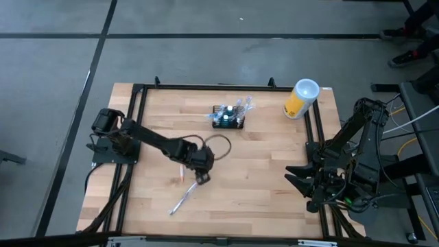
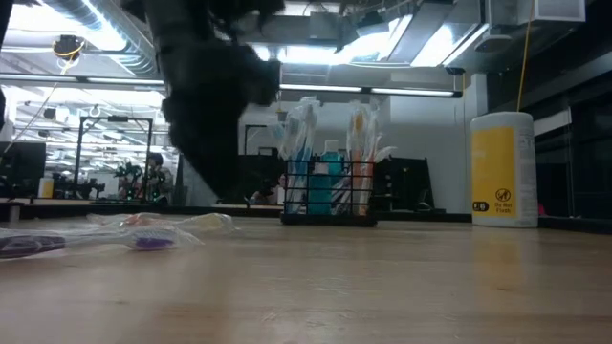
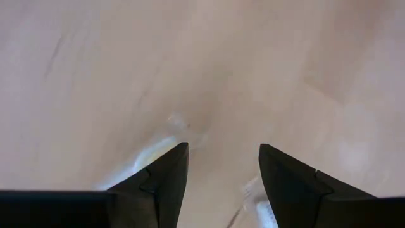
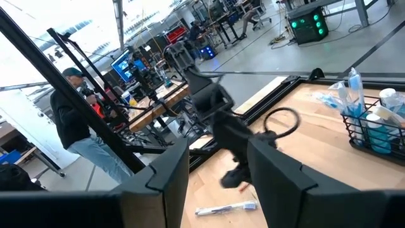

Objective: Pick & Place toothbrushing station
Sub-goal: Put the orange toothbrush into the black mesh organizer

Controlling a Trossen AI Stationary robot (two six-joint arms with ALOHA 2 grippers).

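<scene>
The small black wire-mesh rectangular caddy [image 1: 228,118] stands upright on the light wooden bench [image 1: 260,171], toward its far edge and near the middle, holding several upright toothbrushes in clear wrappers and a small blue-and-white tube; in the low view the caddy [image 2: 328,199] sits well behind the nearer items, and in the right wrist view only part of it [image 4: 373,130] shows. To its right, well apart near the bench's far right corner, stands a yellow cylindrical canister with a white lid [image 1: 301,99], upright in the low view [image 2: 503,170]. The left gripper [image 1: 200,177] is low over the bench's middle, nearer the front than the caddy, and its two dark fingers [image 3: 166,180] are spread moderately wide with bare wood between them, holding nothing. Just beside it, a toothbrush in a clear wrapper [image 1: 182,201] lies flat on the bench, angled toward the front left; the low view shows wrapped toothbrushes with purple parts [image 2: 115,234] lying on the wood. The right gripper [image 1: 302,182] waits at the bench's right edge, off to the side of everything, its fingers [image 4: 166,174] apart and empty.
</scene>
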